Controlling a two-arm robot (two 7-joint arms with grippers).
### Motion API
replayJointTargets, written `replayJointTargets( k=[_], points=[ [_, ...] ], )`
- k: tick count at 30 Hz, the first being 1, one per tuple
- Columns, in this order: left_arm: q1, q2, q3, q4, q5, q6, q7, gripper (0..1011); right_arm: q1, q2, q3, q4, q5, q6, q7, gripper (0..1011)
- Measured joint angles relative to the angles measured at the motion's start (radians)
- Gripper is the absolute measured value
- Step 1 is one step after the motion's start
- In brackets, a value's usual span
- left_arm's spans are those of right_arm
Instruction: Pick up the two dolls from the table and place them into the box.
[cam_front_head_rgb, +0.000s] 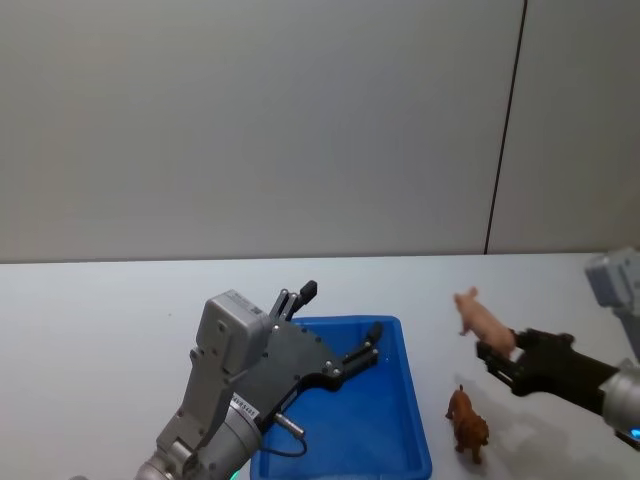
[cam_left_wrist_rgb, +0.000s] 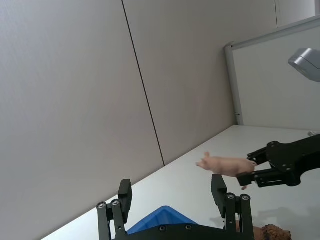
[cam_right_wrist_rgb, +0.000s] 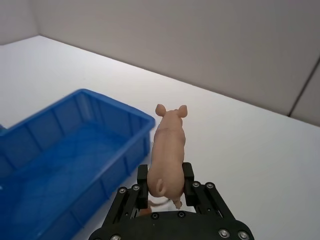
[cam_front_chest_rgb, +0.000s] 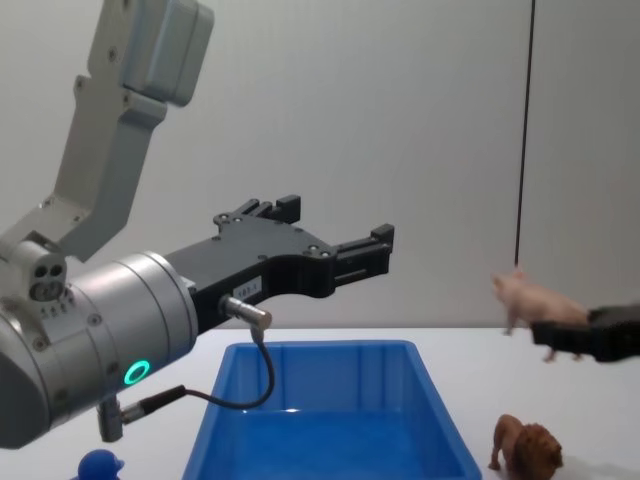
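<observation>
Pig (cam_front_head_rgb: 486, 320) is off the table (cam_front_head_rgb: 100, 310) and up in the air, clamped at its hind end between the fingers of my right gripper (cam_front_head_rgb: 495, 350). It hangs to the right of the blue box (cam_front_head_rgb: 412, 400) with its snout pointing away from the robot (the right wrist view shows it plainly, ears up). The brown lion (cam_front_head_rgb: 468, 425) stands on the white tabletop just beside the box's right wall, below the held pig and apart from it. My left gripper (cam_front_head_rgb: 342, 310) hovers above the box with its fingers spread wide, holding nothing. I see blue floor inside the box, and no doll in it.
</observation>
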Motion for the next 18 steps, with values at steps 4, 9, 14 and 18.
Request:
replayJointTargets(
  k=[4, 9, 14, 18],
  points=[
    [0.0, 0.0, 0.0, 0.0, 0.0, 0.0, 0.0, 1002, 0.037, -0.018, -0.012, 0.02, -0.012, 0.013, 0.043, 374],
    [0.0, 0.0, 0.0, 0.0, 0.0, 0.0, 0.0, 1002, 0.085, -0.047, -0.032, 0.058, -0.025, 0.041, 0.093, 374],
    [0.0, 0.0, 0.0, 0.0, 0.0, 0.0, 0.0, 1002, 0.142, -0.086, -0.06, 0.117, -0.038, 0.072, 0.146, 374],
    [0.0, 0.0, 0.0, 0.0, 0.0, 0.0, 0.0, 1002, 0.18, -0.117, -0.084, 0.165, -0.046, 0.087, 0.18, 374]
  ],
)
